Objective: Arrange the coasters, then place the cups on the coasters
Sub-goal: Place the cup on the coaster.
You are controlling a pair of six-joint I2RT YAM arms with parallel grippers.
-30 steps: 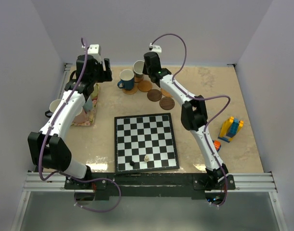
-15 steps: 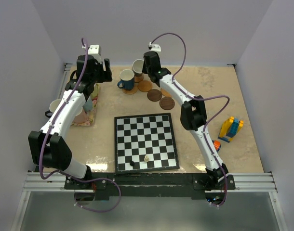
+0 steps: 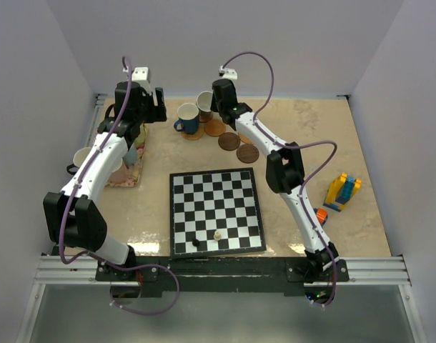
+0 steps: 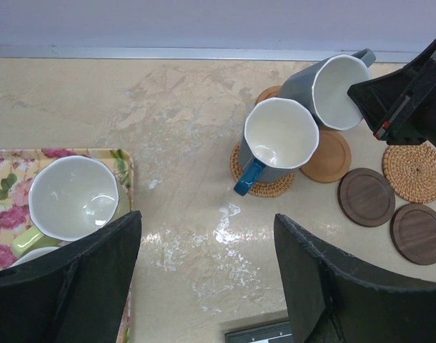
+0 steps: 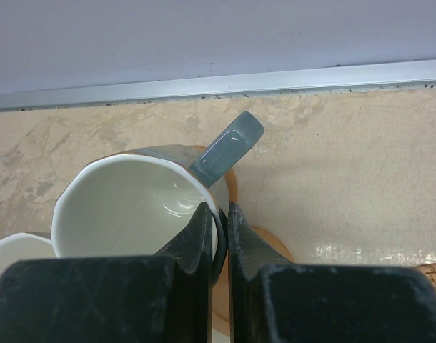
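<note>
My right gripper (image 5: pixel 221 214) is shut on the rim of a grey-teal cup (image 5: pixel 132 207), one finger inside and one outside. The cup hangs tilted over a tan-orange coaster (image 5: pixel 236 179) near the back rail. A dark blue cup (image 4: pixel 279 136) stands on a woven coaster (image 4: pixel 264 187) beside it. A tan coaster (image 4: pixel 331 157), two dark brown coasters (image 4: pixel 366 196) (image 4: pixel 418 234) and another woven one (image 4: pixel 416 171) lie to the right. A pale green cup (image 4: pixel 71 196) sits on the floral mat (image 4: pixel 11 164). My left gripper (image 4: pixel 207 279) hangs open over bare table between the mat and the blue cup.
A chessboard (image 3: pixel 216 211) with two small pieces lies mid-table. Toy blocks (image 3: pixel 343 191) stand at the right. More cups (image 3: pixel 82 157) crowd the mat at the left edge. The metal rail (image 5: pixel 275 78) and back wall run close behind the held cup.
The right arm has shifted slightly left with the cup still in its grip. The left arm has barely moved.
</note>
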